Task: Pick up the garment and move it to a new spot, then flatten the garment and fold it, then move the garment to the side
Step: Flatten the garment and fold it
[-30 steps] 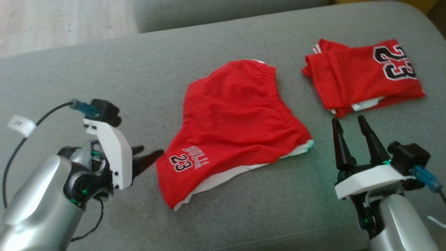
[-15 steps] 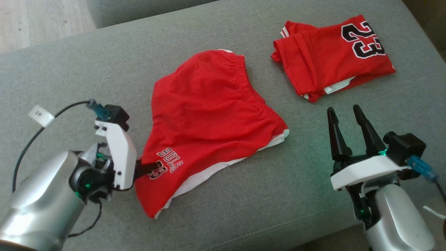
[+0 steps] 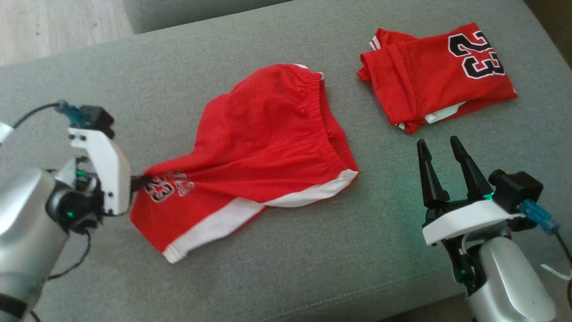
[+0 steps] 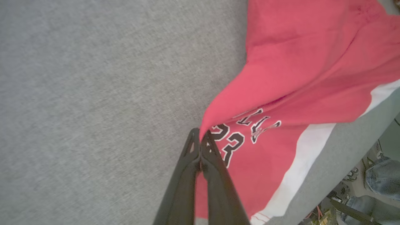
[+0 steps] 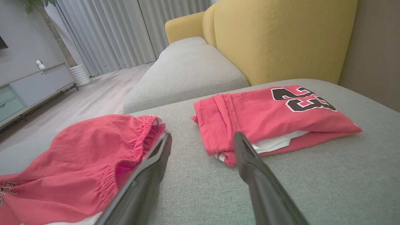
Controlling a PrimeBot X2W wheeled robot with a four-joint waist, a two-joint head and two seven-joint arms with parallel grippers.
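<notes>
— What has the left gripper got?
— The shorts. Its fingers are pressed tight together on the edge of one leg, with red cloth caught at the very tips.
— Whereabouts on the leg?
— Right by the black print. In the wrist view it sits just off the tips, to their right. From the pinch the cloth runs in a taut ridge, away ahead of the fingers.
— And the rest of the shorts?
— Spread on the grey cushion, stretching out ahead of the left gripper towards the other arm. The white hem lies to the right of the fingers, and the waistband is at the far end from the pinch.
— What about the right gripper?
— Fingers wide apart and empty. It stands clear of the shorts, which lie off to its left. In its wrist view the waistband comes close beside its left finger.
— Anything ahead of it?
— A folded jersey, red with a big number on top. It lies just ahead of the tips and a little to the right, apart from them. A bit of white peeps out of the fold on the side nearest the gripper.
— Is that gripper resting on the cushion?
— I can't tell from here.
</notes>
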